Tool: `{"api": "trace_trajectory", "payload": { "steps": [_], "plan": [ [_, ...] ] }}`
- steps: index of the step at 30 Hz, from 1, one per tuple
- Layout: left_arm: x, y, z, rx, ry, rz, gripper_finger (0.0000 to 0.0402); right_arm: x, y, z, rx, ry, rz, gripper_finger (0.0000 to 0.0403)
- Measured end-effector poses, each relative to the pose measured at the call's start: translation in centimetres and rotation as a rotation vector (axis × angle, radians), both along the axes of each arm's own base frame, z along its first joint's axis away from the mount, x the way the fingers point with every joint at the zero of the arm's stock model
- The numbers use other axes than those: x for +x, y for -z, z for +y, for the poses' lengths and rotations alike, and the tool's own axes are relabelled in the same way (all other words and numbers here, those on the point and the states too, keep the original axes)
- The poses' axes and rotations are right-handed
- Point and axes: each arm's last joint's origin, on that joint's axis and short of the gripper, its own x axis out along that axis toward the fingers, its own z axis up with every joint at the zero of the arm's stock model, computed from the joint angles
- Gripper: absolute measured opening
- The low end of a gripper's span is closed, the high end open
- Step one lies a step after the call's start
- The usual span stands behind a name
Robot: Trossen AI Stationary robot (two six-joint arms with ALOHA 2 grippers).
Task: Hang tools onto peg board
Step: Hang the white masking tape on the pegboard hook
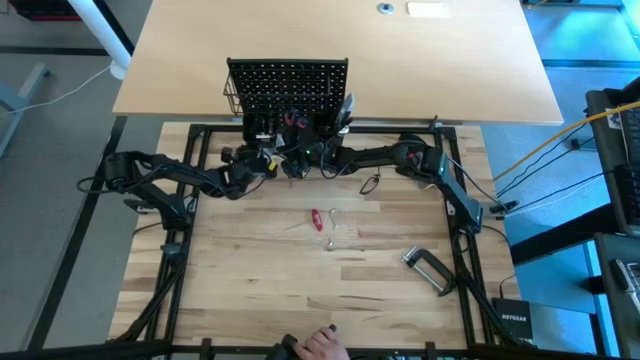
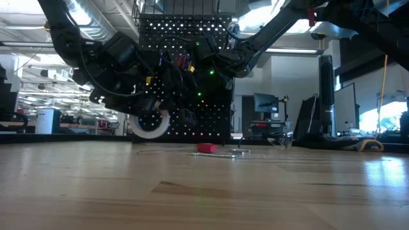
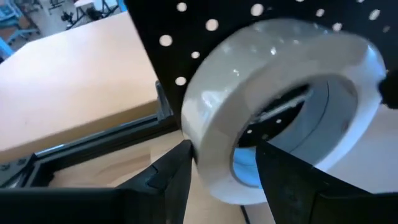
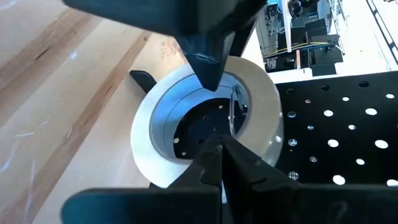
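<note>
Left hand (image 3: 217,165) pinches white tape roll (image 3: 273,106) across its wall, one finger inside core, at foot of peg board (image 1: 288,85), far edge of bench (image 1: 300,270). Right hand (image 4: 214,149) pressed together, tips poking in roll's core beside metal peg. Roll light, stiff ring, smooth slippery face; best gripped through wall. Board matte black, perforated. Red-handled tool (image 1: 316,219) mid-bench, silver C-clamp (image 1: 428,268) toward near right corner.

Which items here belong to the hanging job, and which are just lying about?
Job:
- peg board
- white tape roll, gripped by the left gripper at the board
- right gripper, shut, at the roll

Lying about:
- C-clamp
- red-handled tool
- black box
- person's hand
</note>
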Motion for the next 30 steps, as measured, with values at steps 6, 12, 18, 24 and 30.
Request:
{"api": "trace_trajectory", "payload": {
  "steps": [6, 12, 18, 24, 30],
  "plan": [
    [0.11, 0.01, -0.21, 0.002, 0.023, 0.025, 0.0166, 0.00, -0.01, -0.01, -0.002, 0.004, 0.000, 0.0003],
    [0.00, 0.13, -0.24, -0.003, 0.017, 0.039, 0.0166, 0.00, 0.00, -0.01, -0.002, 0.004, 0.000, 0.0003],
    [-0.40, 0.69, -0.42, -0.037, 0.022, 0.111, 0.0166, -0.01, 0.00, -0.03, -0.002, 0.004, 0.000, 0.0003],
    [-0.34, 0.69, -0.58, -0.026, 0.046, 0.164, 0.0166, 0.04, 0.18, -0.08, -0.007, 0.005, -0.002, 0.0003],
    [-0.13, 0.68, -1.07, -0.008, 0.091, 0.234, 0.0166, 0.06, 0.97, -0.42, -0.043, 0.021, 0.027, 0.0003]
  ]
}}
